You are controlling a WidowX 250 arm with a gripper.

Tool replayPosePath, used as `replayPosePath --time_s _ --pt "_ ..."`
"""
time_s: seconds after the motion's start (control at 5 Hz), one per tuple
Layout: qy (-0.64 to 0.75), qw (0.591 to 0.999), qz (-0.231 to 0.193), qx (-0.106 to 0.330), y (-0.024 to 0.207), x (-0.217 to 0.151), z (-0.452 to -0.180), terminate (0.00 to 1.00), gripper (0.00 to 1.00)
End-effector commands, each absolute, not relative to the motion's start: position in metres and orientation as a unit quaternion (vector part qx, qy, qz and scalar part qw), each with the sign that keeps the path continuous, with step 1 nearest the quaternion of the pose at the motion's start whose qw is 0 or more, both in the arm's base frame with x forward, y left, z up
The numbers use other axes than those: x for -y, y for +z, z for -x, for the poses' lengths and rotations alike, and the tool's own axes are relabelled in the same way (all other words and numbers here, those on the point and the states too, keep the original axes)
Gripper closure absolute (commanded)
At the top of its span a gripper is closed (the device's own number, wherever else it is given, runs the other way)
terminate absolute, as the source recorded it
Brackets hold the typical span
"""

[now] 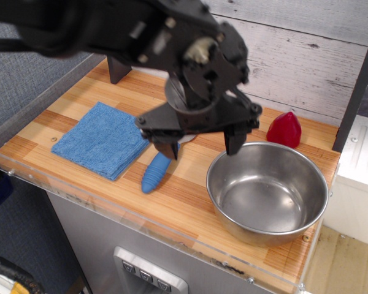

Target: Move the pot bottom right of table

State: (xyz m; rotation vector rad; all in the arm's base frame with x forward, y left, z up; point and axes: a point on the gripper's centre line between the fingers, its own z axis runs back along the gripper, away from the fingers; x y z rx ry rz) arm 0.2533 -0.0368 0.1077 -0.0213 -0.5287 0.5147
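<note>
The pot point(267, 191) is a large shiny steel bowl. It stands upright at the near right corner of the striped wood table point(184, 205). My gripper point(199, 146) hangs open above the table, just left of and above the pot's left rim. Its fingers point(231, 140) are spread wide, touch nothing and hold nothing.
A blue spoon handle point(155, 172) lies left of the pot, its head hidden behind my gripper. A folded blue cloth point(104, 139) lies at the left. A small red cone-shaped object point(284, 129) stands behind the pot. A clear acrylic rim point(144, 223) runs along the front edge.
</note>
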Motion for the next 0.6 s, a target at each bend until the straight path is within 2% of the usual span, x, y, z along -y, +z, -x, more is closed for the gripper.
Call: replayPosePath --time_s 0.0,0.2,0.4 --pt "0.253 0.928 0.018 0.273 0.1162 0.0372 -0.2472 0.00 0.00" --pt "0.253 0.928 0.018 0.273 0.1162 0.0372 -0.2472 0.00 0.00" --pt "0.253 0.928 0.018 0.273 0.1162 0.0372 -0.2472 1.00 0.00"
